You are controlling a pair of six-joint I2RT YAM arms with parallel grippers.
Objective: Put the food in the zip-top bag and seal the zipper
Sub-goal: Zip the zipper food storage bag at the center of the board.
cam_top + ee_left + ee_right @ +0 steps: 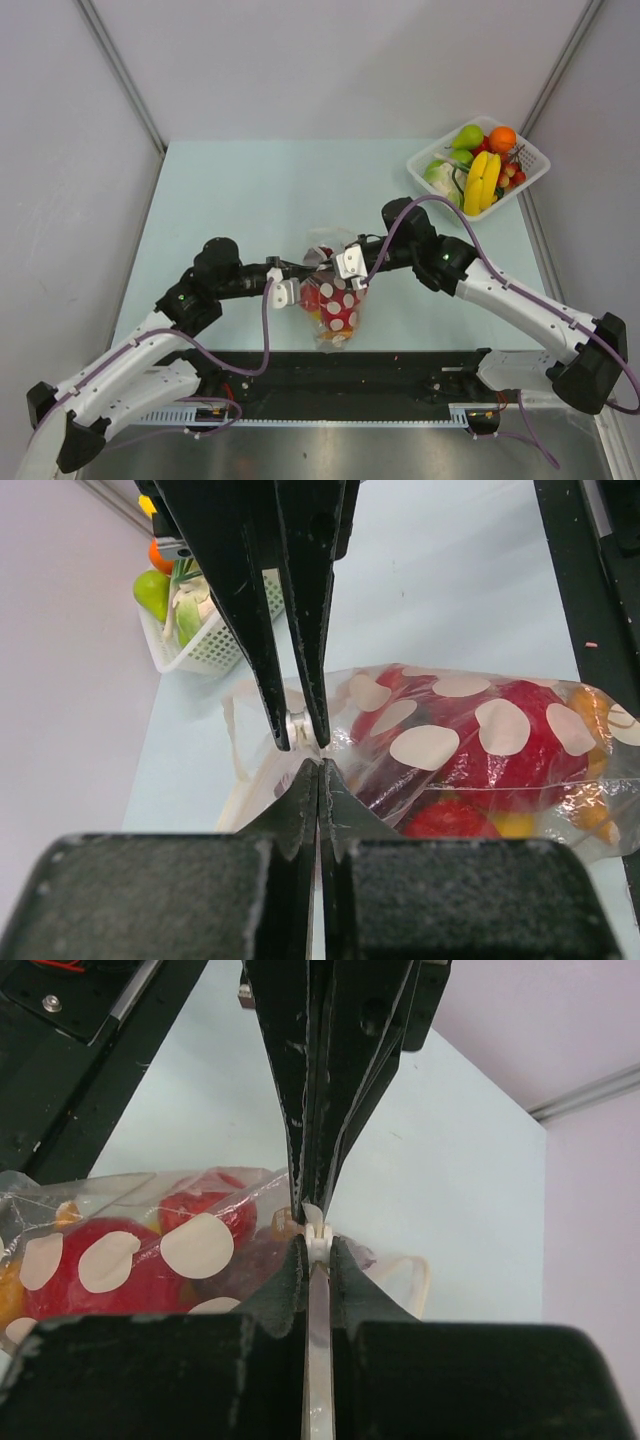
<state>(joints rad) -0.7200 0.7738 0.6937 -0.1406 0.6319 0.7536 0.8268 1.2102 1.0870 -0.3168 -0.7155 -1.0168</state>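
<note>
The zip-top bag, clear with cream dots, lies on the table, held by both grippers. Inside it are the red bell pepper, a yellow piece, an orange piece and dark purple grapes. My left gripper is shut on the bag's top edge; it also shows in the top view. My right gripper is shut on the zipper, with a small white clip at its tips, and meets the left gripper tip to tip.
A white lattice basket at the back right holds bananas, an orange, a green pear and other toy food. It also shows in the left wrist view. A black rail runs along the table's near edge.
</note>
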